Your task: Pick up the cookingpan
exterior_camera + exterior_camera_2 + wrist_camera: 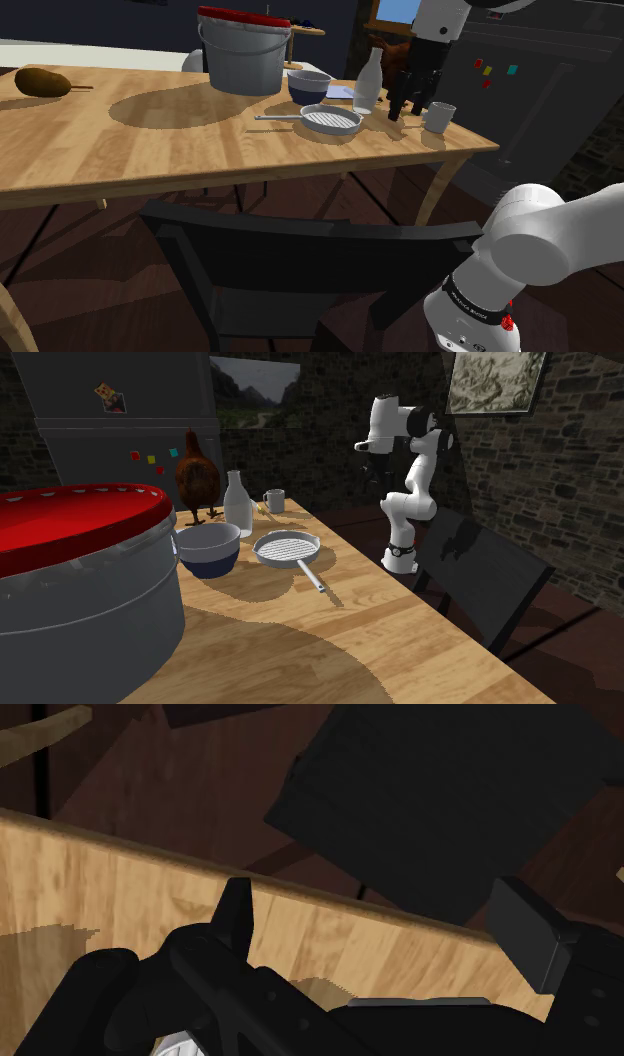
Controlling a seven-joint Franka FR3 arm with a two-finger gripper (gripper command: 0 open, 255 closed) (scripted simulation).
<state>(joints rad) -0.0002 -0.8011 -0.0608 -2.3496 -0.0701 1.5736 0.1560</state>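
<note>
Cookingpan (332,121), grey with a ridged bottom, lies flat on the wooden table (150,150), its long handle pointing toward the shoulder view's left. Just behind it stand a dark blue bowl (310,85) and a pale bottle (367,82). In the shoulder view the black gripper (404,112) hangs between the bottle and a grey mug (438,117), fingers spread apart, clasping nothing.

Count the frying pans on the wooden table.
1. The round grey ridged frying pan lies next to the dark blue bowl and the pale bottle. The large grey red-lidded pot may hide others.
</note>
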